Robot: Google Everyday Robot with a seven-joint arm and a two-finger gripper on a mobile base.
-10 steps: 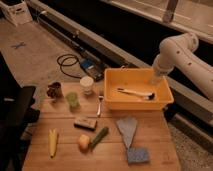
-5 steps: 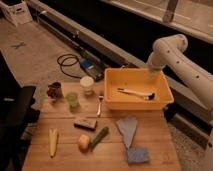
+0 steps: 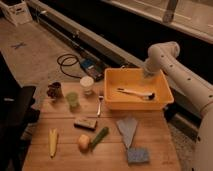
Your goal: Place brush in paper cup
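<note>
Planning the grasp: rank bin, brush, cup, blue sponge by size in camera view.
1. bin
2. brush, by length
3. sponge and cup: alike, sponge nearer, so unranked
The gripper hangs at the bin's far rim.

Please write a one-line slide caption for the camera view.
Pincer at the far rim of the yellow bin; the brush lies inside it, the paper cup stands to its left on the table.
</note>
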